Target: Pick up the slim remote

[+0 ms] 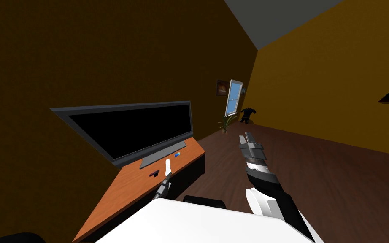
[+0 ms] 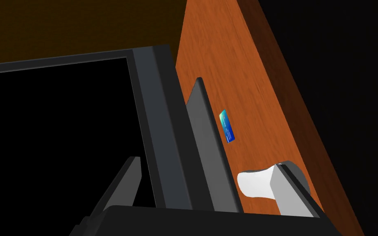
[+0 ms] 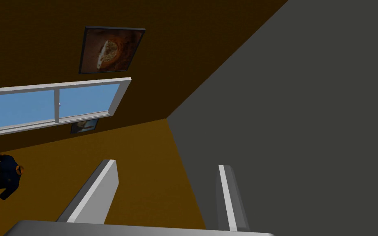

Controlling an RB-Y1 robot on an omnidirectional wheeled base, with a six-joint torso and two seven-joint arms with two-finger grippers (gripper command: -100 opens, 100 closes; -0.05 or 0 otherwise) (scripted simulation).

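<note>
The slim remote (image 1: 167, 165) is a white bar lying on the orange wooden TV stand (image 1: 122, 190), in front of the TV's base. My left gripper (image 1: 166, 179) is just behind its near end. In the left wrist view the left gripper (image 2: 208, 162) is open wide. The remote's rounded white end (image 2: 253, 184) lies between the fingers, right against one finger (image 2: 294, 188), which covers the rest of it. My right gripper (image 1: 247, 137) is raised over the floor to the right, open and empty, and stands open (image 3: 166, 164) in its own view.
A big black TV (image 1: 134, 126) on a grey base (image 2: 204, 135) fills the back of the stand, close to my left gripper's other finger. A small blue card (image 2: 226, 126) and a small dark object (image 1: 154, 173) lie on the stand. A plant (image 1: 226, 122) stands far off.
</note>
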